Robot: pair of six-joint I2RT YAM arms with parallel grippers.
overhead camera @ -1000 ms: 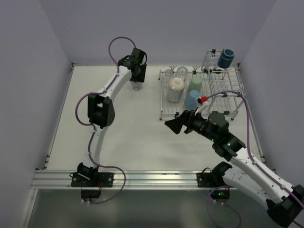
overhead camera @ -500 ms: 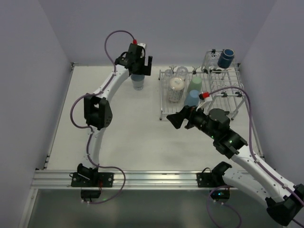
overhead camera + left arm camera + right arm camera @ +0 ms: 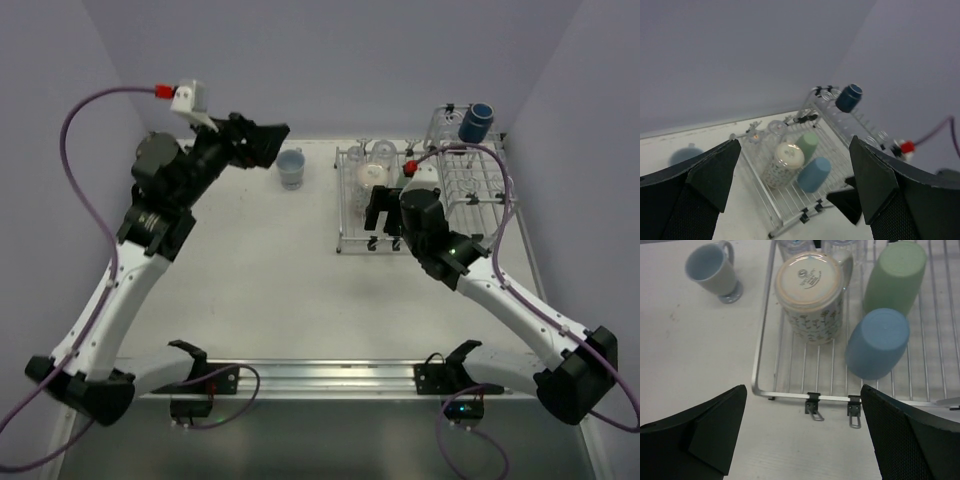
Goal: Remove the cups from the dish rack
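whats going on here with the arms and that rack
Two arms are emptying the dish rack. One grey-blue mug stands on the table, and the open left gripper hangs left of it. The open right gripper hovers over the rack's near edge, above a patterned mug, blue tumbler and green tumbler.

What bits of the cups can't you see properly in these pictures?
1. Top view: the blue tumbler and green tumbler are mostly hidden under the right arm.
2. Right wrist view: the clear glasses are cut off by the top edge.
3. Left wrist view: the table mug is blurry and partly behind that wrist's finger.
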